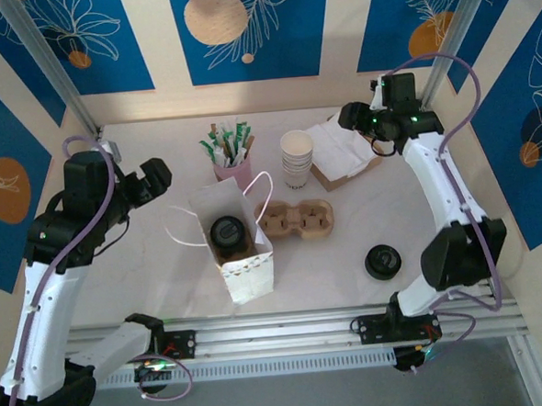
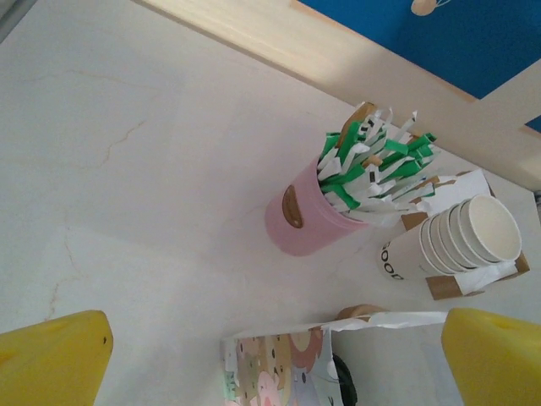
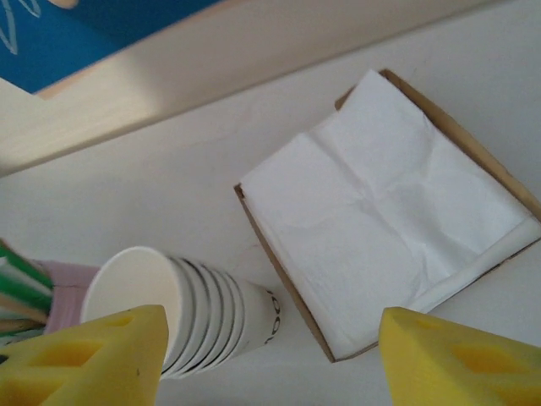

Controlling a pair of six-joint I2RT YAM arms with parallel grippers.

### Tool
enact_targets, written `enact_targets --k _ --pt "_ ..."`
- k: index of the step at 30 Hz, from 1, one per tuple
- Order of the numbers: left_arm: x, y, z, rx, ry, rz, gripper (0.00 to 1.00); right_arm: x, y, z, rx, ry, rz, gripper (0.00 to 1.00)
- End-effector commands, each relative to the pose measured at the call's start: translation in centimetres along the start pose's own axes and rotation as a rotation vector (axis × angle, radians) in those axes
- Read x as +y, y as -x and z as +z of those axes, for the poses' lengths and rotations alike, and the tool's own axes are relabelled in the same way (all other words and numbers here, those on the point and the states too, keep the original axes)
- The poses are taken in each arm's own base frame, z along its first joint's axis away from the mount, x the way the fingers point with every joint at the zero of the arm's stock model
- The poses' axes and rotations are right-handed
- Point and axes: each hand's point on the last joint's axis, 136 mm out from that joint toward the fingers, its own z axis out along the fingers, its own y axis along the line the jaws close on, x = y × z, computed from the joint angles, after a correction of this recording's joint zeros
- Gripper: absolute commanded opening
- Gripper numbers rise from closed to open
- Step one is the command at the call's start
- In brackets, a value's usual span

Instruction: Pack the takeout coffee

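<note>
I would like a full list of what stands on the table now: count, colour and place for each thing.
bag: one, white with print, centre, open
cup: one, black lid, inside the bag
carrier: one, brown, right of the bag
loose lid: one, black, near right
holder: one, pink, behind the bag
packets: many, green and white, in the holder
paper cups: one stack, white, behind the carrier
napkins: one pile, white, far right
left gripper: one, black, open, left of the holder
right gripper: one, black, open, over the napkins
</note>
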Motion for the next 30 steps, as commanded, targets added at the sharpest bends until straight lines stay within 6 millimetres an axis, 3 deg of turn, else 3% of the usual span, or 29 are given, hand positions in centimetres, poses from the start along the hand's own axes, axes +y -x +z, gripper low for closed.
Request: enact_targets --k 1,9,16,23,30 --pt "0.3 -0.6 -0.3 0.033 0.013 0.037 1.00 0.3 1.1 2.2 0.001 0.066 -0.033 0.69" --pt "0.6 -4.5 -0.2 0.195 -0.006 -0.019 0.98 -1.4 1.6 8.3 0.121 0.057 -0.039 0.72" --pt "1.8 -6.9 -0.8 0.288 0.030 -0.040 0.98 -3.1 0.2 12.9 0.211 0.006 -0.067 0.74" --pt "3.1 -8.3 -1.1 0.305 0.073 -0.101 0.98 -3.8 -2.1 16.1 0.295 -0.051 -0.135 0.75" --pt "3.0 -9.5 -0.6 0.350 0.066 -0.168 0.96 -5.8 -3.6 18.9 0.339 -0.084 -0.117 0.74"
